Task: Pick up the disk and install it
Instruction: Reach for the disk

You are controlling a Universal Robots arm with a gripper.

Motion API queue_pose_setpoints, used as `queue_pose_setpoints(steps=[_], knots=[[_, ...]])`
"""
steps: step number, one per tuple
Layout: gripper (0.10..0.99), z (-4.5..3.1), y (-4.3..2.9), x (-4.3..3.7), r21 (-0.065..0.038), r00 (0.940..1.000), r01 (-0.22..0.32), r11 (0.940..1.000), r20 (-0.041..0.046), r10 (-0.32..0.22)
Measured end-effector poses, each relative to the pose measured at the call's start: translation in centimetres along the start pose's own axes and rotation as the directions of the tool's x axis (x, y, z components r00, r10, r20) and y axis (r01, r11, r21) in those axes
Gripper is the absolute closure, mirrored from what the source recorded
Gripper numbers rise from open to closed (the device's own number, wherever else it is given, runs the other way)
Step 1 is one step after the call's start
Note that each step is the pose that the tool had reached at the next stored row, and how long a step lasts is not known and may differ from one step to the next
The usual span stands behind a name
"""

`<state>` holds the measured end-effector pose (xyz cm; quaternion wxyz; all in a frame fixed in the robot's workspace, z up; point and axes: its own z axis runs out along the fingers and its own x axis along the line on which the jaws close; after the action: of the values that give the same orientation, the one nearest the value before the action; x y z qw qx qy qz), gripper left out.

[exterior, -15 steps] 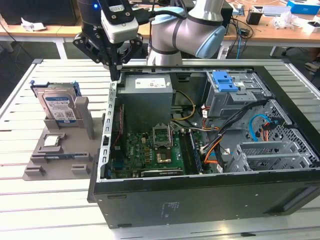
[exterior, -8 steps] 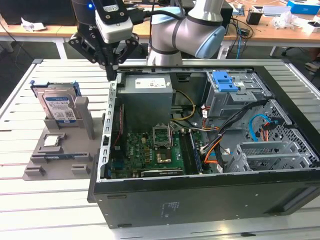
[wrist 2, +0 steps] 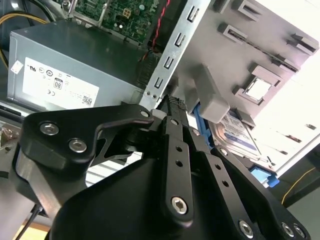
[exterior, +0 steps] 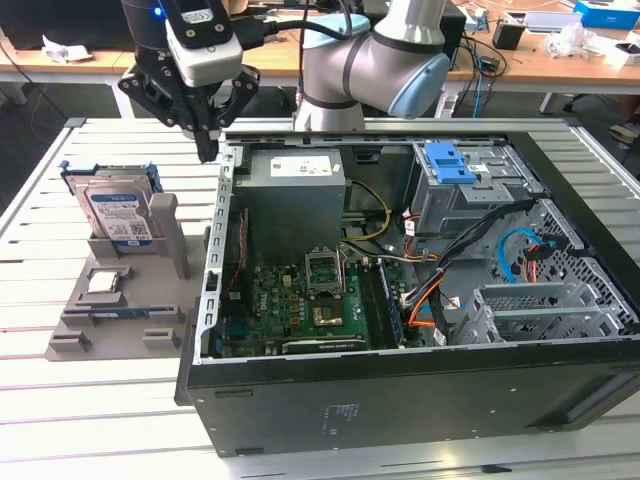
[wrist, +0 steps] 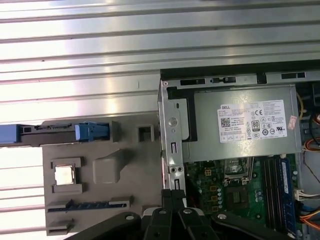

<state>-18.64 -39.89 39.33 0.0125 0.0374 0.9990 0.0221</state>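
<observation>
The disk [exterior: 118,215] is a silver drive with a blue-and-white label in a blue carrier. It stands upright in a slot of the grey fixture [exterior: 120,322] on the exterior view's left. My gripper [exterior: 208,152] hangs shut and empty above the gap between the fixture and the computer case's side wall, to the right of the disk and apart from it. In the first wrist view the disk [wrist: 55,132] shows edge-on, with the gripper [wrist: 172,194] over the case wall. In the second wrist view the gripper [wrist 2: 172,103] has its fingers pressed together, and the disk [wrist 2: 237,132] lies beyond them.
The open computer case [exterior: 400,375] lies on the slatted table, holding a power supply [exterior: 295,185], a motherboard [exterior: 300,300] and a grey drive cage with a blue top [exterior: 450,165]. A small square CPU chip [exterior: 105,283] sits in the fixture in front of the disk.
</observation>
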Motion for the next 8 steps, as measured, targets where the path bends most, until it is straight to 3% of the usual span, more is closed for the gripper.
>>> queue_pose_setpoints(steps=[8], knots=[[0.98, -0.05, -0.15, 1.97, 0.0, 1.0, 0.0, 1.0, 0.0, 0.0]])
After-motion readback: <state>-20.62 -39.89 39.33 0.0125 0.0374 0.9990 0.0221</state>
